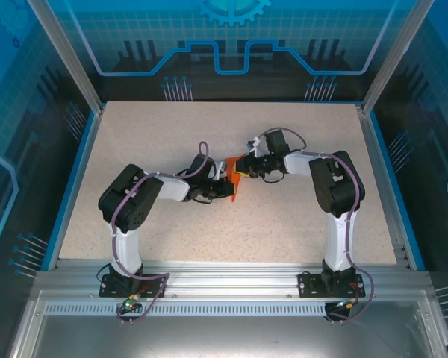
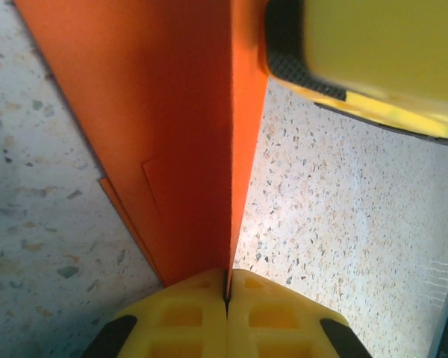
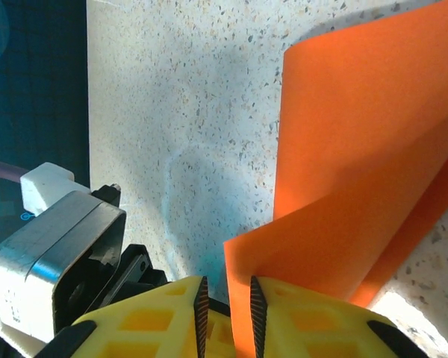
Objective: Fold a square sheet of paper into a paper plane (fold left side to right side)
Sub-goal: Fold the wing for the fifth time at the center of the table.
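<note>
Lower centre: left gripper [image 2: 226,294] clamped on paper [image 2: 187,134] crease, likely pinning fold; right gripper [image 3: 226,313] jaws narrow astride edge, grip unclear.

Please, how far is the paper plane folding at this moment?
Done: the thin bright orange paper already shows several folded layers and creases. In hand: the left claw is shut on its folded edge, holding it upright over the speckled table; the right claw straddles another edge, jaws slightly apart. Left: probably final folds; its full shape is unclear.
</note>
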Robot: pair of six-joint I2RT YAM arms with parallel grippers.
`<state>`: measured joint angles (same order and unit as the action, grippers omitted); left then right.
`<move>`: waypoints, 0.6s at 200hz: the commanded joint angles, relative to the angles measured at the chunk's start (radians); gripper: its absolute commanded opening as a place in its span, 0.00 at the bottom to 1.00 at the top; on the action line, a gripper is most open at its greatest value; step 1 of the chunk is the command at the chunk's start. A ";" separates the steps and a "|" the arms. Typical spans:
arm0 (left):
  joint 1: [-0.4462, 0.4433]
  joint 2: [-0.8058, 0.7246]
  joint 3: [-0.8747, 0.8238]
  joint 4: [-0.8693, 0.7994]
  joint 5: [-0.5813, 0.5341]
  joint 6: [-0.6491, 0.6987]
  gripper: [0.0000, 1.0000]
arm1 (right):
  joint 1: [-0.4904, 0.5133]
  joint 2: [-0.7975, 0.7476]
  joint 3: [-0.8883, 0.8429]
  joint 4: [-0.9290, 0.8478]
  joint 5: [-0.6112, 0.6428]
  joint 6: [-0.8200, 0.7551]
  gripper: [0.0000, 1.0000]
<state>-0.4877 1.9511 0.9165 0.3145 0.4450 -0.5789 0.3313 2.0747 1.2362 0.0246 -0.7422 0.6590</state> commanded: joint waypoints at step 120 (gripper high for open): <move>0.027 0.020 -0.053 -0.026 -0.001 -0.034 0.00 | 0.012 -0.006 -0.014 0.051 -0.040 -0.005 0.22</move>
<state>-0.4820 1.9511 0.8986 0.3515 0.4549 -0.6044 0.3199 2.0232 1.1656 0.0761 -0.7639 0.6540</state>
